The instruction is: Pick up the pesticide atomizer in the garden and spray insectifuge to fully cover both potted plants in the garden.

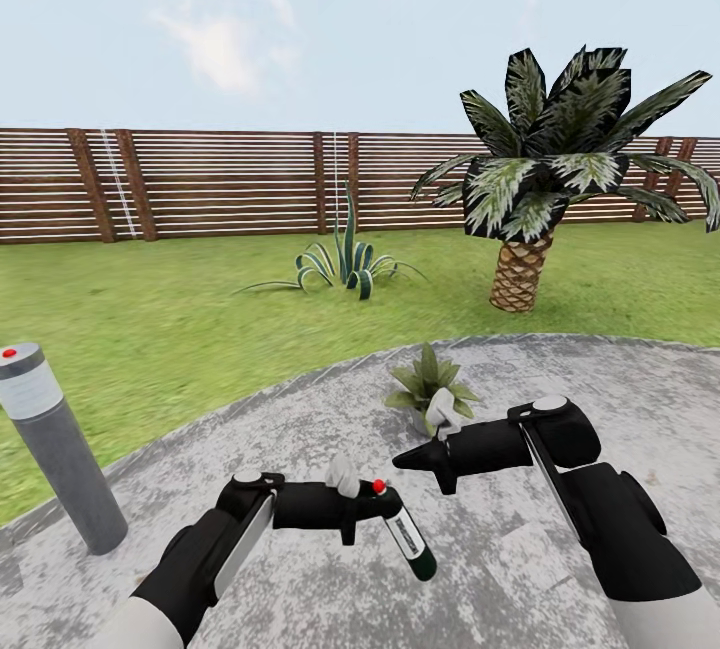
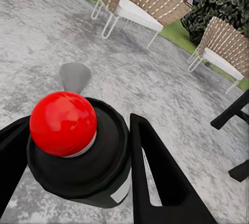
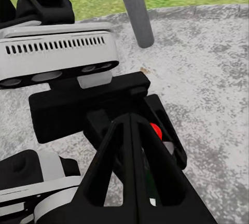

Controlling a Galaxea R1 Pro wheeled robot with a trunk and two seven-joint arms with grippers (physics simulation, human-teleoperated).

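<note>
step: I am holding the pesticide atomizer (image 1: pixel 405 532) over the stone patio (image 1: pixel 300 429), lining up to spray the first plant.
left end effector (image 1: pixel 372 509): I am clamping it on the atomizer's neck; in the left wrist view the fingers (image 2: pixel 155 172) are hugging the dark body under the red tip (image 2: pixel 63 123).
atomizer: it is hanging tilted, near centre, bottom end pointing near-right, off the ground.
right end effector (image 1: pixel 405 457): fingers pressed together, holding nothing, pointing left just above the atomizer.
potted plant (image 1: pixel 430 384): sitting on the patio just beyond my right end effector; I am seeing no white specks on it.
grey post (image 1: pixel 55 439): standing near left, well apart.
next: I judge I am needing to aim the nozzle at the leaves and press the trigger.
</note>
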